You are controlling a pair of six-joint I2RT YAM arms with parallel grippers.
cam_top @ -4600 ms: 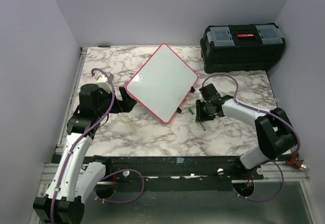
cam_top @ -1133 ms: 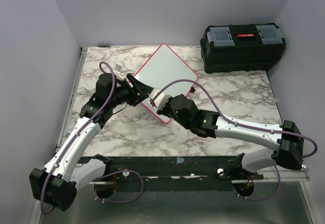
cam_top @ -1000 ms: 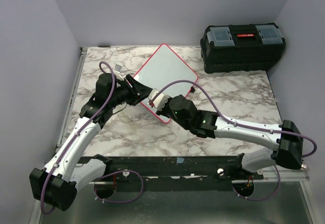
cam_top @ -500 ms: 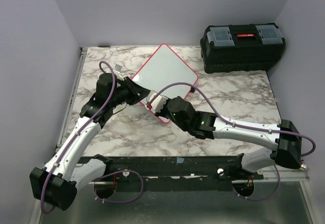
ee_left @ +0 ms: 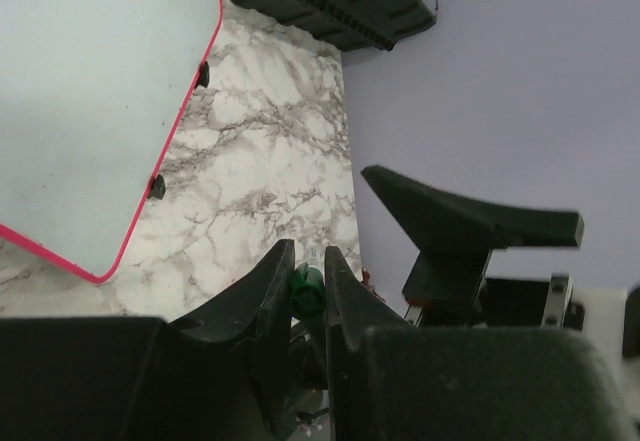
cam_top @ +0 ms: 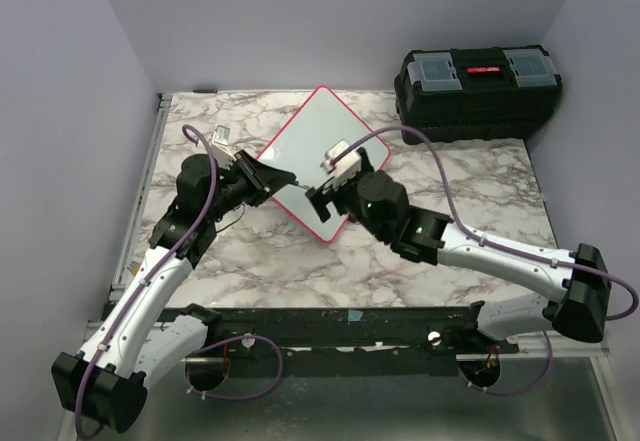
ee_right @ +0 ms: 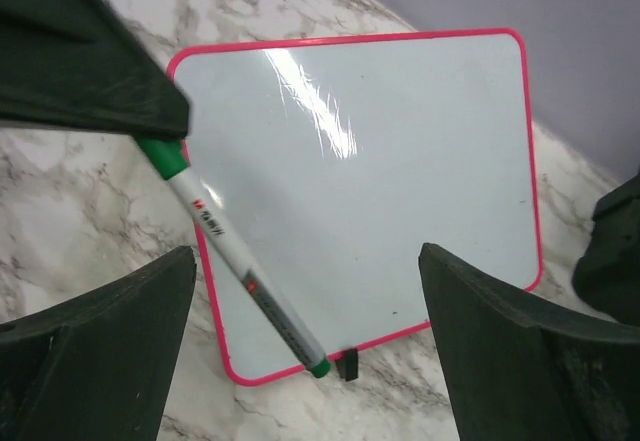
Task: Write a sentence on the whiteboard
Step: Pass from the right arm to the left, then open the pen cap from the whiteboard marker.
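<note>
On the marble table point(cam_top: 450, 176) the whiteboard point(cam_top: 312, 146) lies corner-on, left gripper point(cam_top: 268, 179) clamping a marker point(ee_right: 218, 231) slanted across it, right gripper point(ee_right: 305, 256) apart

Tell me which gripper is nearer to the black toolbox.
Right. The right gripper hangs open over the near corner of the whiteboard, on the side towards the toolbox. The left gripper, fingers shut on the marker, sits by the whiteboard's left corner, farther away.

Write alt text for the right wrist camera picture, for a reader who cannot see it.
The left gripper holds a white marker by its green end, slanting over one edge of a blank, pink-rimmed whiteboard on a marble table. The right gripper hovers above, fingers wide apart.
</note>
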